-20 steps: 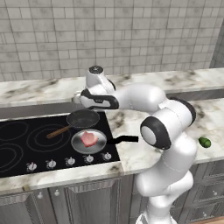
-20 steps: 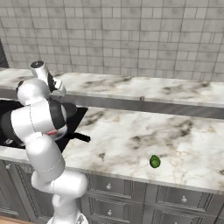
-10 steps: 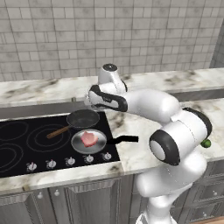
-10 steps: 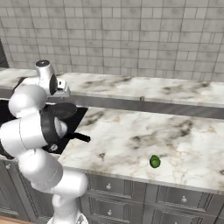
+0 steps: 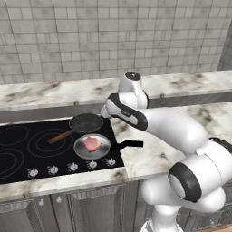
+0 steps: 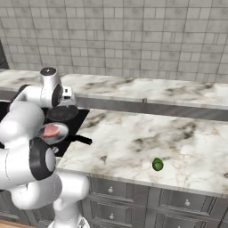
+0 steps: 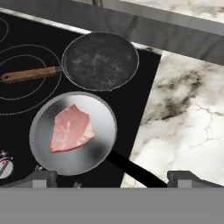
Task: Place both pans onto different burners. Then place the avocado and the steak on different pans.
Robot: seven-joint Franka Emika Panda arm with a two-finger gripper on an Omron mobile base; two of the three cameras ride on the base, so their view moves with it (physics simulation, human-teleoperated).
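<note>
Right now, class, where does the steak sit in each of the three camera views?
Left base view: steak lower left of centre, in the silver pan.
Right base view: far left, mid-height, partly behind the arm.
Hand view: left of centre.
Shared landmark: the dark pan beside it.

The arm is glossy white, built of thick rounded links like swollen tubes. Dark grey to black bands mark the joints: a curved black strip along the forearm and a wide black ring around the big elbow joint. A round grey cap tops the wrist housing. In the right base view the same white shell carries a dark ring.
</note>
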